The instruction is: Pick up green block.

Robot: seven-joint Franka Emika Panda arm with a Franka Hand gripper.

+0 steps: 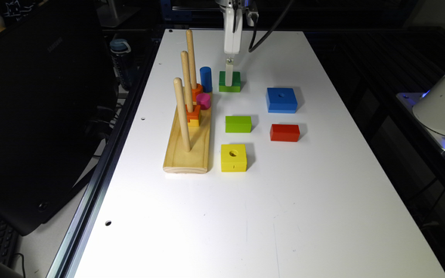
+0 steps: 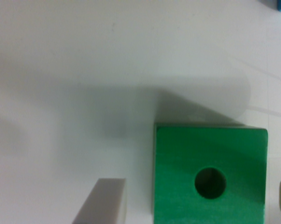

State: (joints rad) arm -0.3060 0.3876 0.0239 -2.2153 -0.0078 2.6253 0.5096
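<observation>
Wrist view, nearest: two grey fingers spread wide, one each side of green block; nothing gripped yet; visible gap between nearer finger and block's flank; second finger a sliver at frame edge, contact there probably absent but hard to judge; block square, no long axis, round centre hole midway between fingers. Exterior view, farther: gripper low over green block, far end of white table, just beside blue cylinder. Judgement: straddle achieved; closing comes next.
</observation>
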